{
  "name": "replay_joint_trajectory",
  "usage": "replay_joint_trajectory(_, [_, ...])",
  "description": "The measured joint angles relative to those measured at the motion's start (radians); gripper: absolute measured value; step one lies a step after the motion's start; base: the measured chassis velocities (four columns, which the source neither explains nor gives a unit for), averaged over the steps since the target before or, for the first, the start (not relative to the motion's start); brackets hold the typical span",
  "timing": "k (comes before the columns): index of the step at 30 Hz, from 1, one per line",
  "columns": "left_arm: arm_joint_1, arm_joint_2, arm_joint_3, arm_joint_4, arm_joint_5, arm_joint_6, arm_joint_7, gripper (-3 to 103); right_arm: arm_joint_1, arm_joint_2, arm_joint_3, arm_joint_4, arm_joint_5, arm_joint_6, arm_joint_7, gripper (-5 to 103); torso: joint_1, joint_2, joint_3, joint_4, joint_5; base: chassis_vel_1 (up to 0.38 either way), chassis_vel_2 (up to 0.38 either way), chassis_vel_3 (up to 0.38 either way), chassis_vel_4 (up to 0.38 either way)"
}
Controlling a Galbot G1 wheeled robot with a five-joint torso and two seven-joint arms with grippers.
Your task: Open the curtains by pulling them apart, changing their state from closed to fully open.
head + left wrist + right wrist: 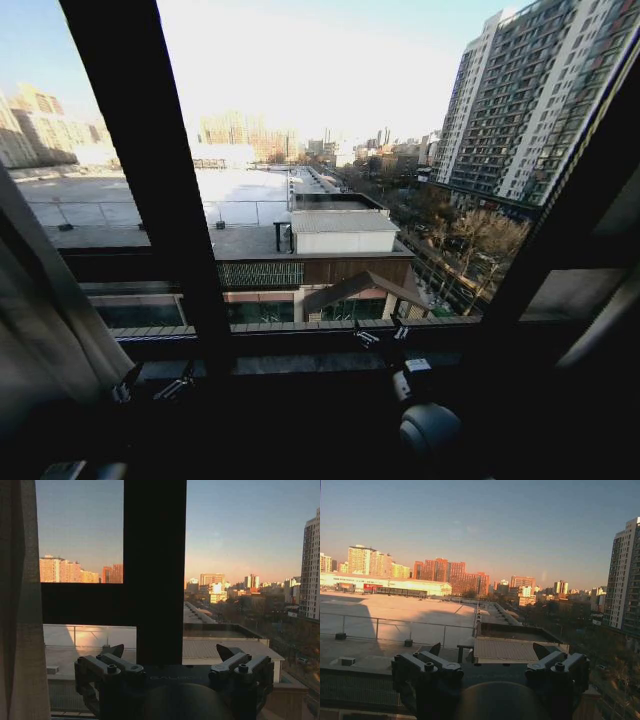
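Both grippers empty before the uncovered window.
Left gripper (pixel 170 655) and right gripper (pixel 487 652): jaws spread wide, touching nothing. Sheer cream pleated curtain (pixel 45 310) gathered at 9 o'clock, beside dark vertical frame bar (pixel 150 170).

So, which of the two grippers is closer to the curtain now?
The left gripper: the curtain hangs bunched right beside it at the window's left edge. The right gripper is by the bare glass, farther away.

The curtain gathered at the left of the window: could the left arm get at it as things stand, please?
Probably yes. The left gripper sits low by the sill with its jaws open and empty, right beside the curtain, and nothing stands between them. The window frame bar lies on its other side.
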Motion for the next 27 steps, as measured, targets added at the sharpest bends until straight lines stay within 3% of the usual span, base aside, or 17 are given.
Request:
replay_joint_trajectory(17, [-0.01, 0.014, 0.002, 0.0, 0.0, 0.0, 0.001, 100, 0.002, 0.005, -0.001, -0.005, -0.001, 0.002, 0.003, 100, 0.0, 0.0, 0.0, 0.0, 0.0002, 0.354, 0.348, -0.349, -0.355])
replay_joint_trajectory(23, [-0.041, 0.056, 0.008, 0.001, -0.001, -0.001, 0.001, 100, 0.009, 0.005, -0.008, -0.017, 0.0, 0.024, 0.003, 100, 0.0, 0.0, 0.0, -0.0005, 0.0003, 0.35, 0.338, -0.357, -0.362])
replay_joint_trajectory(27, [-0.05, 0.077, 0.017, 0.003, -0.002, 0.0, 0.0, 100, 0.009, 0.011, -0.011, -0.017, 0.0, 0.027, 0.001, 100, 0.0, 0.0, 0.0, 0.0007, -0.0008, 0.235, 0.206, -0.233, -0.164])
